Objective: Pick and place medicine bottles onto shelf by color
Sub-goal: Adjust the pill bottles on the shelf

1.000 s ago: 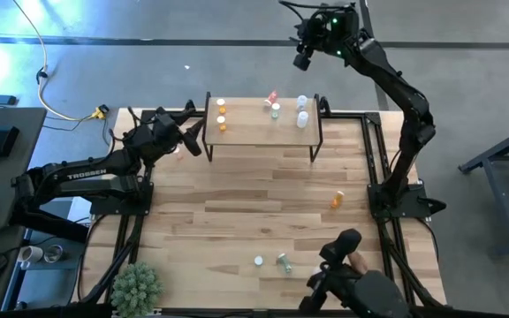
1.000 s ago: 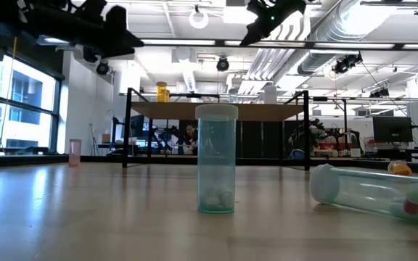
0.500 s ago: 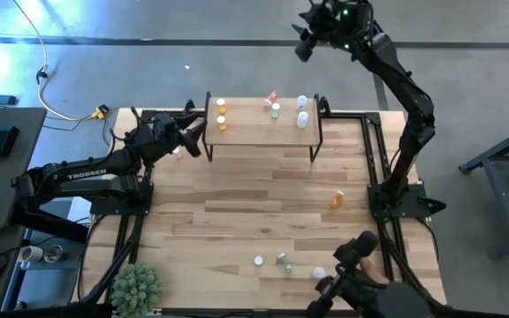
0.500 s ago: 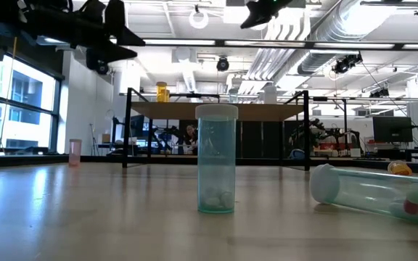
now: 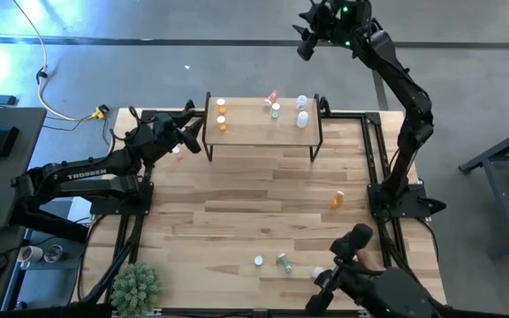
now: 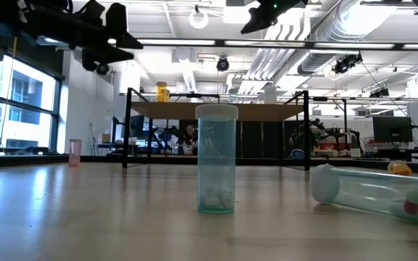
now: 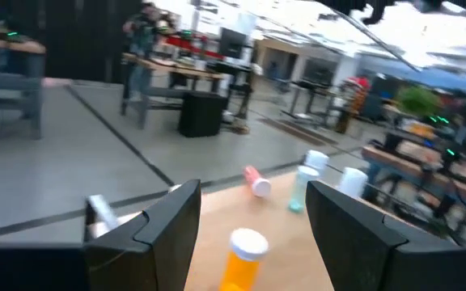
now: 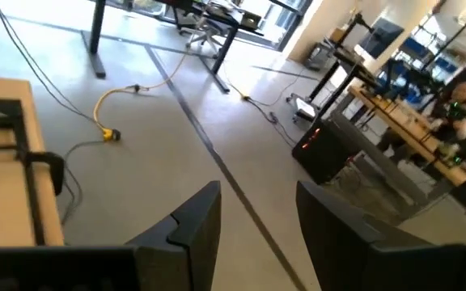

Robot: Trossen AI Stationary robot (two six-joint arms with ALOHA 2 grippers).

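Your wooden table (image 5: 237, 212) carries the shelf (image 5: 259, 132) at its far edge, where orange bottles (image 5: 222, 117) stand at its left end, a pink bottle (image 5: 272, 95) lies beside a green one (image 5: 276, 110) mid-board, and clear bottles (image 5: 302, 111) stand at its right end. Your left gripper (image 5: 188, 137) hovers just off the shelf's left end with its fingers apart and empty, while your right gripper (image 5: 304, 40) hangs raised beyond the table's far edge, fingers parted, holding nothing. Still on the table are an orange bottle (image 5: 337, 200) toward the right side, a pink one (image 6: 75, 152) near the left gripper, and a white-capped clear-green bottle (image 6: 216, 159) standing beside a toppled one (image 6: 372, 192) at the near edge.
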